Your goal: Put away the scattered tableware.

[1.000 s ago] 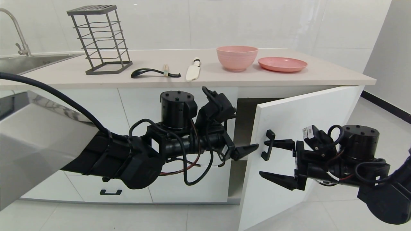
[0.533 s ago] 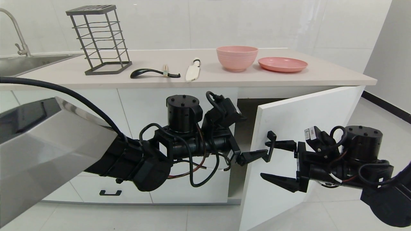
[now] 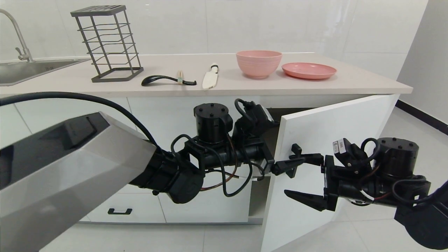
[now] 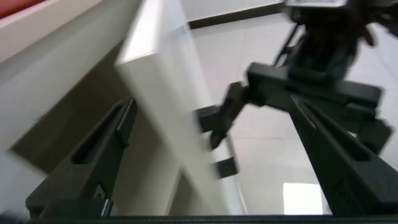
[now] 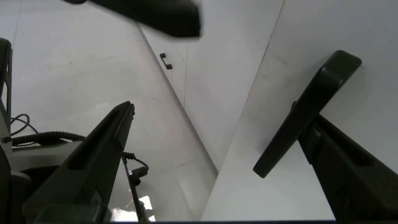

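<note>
Over the last second the left claw (image 3: 280, 167) has been carried rightward, from the cupboard's opening to the free edge of the open cabinet door (image 3: 332, 126). Its fingers are spread wide and released, and in the left wrist view the door's edge is seen between them. From this it is judged that the door is to be swung wider so that the cupboard can receive the tableware; nothing has been put away yet. The left forearm is stretched out level, with the wrist pointed at the door. Just beyond the left claw's tip is the door handle (image 3: 296, 150), where the right claw (image 3: 297, 176) has hardly shifted. It too is released, one finger at the handle and the other well below, with nothing gripped. Well above both claws, on the bench (image 3: 367, 85), a black spoon (image 3: 157, 78), a white knife (image 3: 210, 77), a pink bowl (image 3: 259, 63) and a pink plate (image 3: 308, 70) are left untouched.
</note>
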{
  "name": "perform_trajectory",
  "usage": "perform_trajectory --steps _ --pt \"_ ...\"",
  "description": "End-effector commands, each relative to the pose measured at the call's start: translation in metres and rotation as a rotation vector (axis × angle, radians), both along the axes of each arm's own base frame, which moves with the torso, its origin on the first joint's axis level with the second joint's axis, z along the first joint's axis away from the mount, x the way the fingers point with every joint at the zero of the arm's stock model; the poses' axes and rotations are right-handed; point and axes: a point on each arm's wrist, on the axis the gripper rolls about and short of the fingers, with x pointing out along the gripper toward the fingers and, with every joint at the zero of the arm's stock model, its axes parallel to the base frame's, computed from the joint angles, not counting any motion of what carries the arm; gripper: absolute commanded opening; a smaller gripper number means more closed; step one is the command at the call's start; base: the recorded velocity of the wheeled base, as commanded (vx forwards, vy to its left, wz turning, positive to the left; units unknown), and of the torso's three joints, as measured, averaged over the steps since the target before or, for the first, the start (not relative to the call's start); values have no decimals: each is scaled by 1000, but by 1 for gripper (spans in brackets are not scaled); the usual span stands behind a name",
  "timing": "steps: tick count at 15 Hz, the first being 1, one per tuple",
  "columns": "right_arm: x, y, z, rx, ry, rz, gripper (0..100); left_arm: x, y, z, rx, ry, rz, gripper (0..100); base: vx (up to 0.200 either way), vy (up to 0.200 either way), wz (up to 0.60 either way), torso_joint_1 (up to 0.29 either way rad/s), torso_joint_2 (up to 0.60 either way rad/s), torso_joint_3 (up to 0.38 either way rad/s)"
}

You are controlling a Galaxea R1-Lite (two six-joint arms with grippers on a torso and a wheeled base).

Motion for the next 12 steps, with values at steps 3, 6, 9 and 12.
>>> perform_trajectory --steps 3,6,9,12 --pt "2 -5 0 0 -2 -18 100 -7 -15 -12 10 29 -39 100 0 0 0 0 0 0" --pt "10 -29 1 9 -13 -93 100 -5 -17 -18 16 37 -37 100 0 0 0 0 0 0" --pt "8 -44 -1 15 -13 -106 100 -2 -20 -22 19 40 -37 100 0 0 0 0 0 0" --pt "0 -50 -7 5 8 -110 100 2 -24 -27 18 39 -37 100 0 0 0 0 0 0"
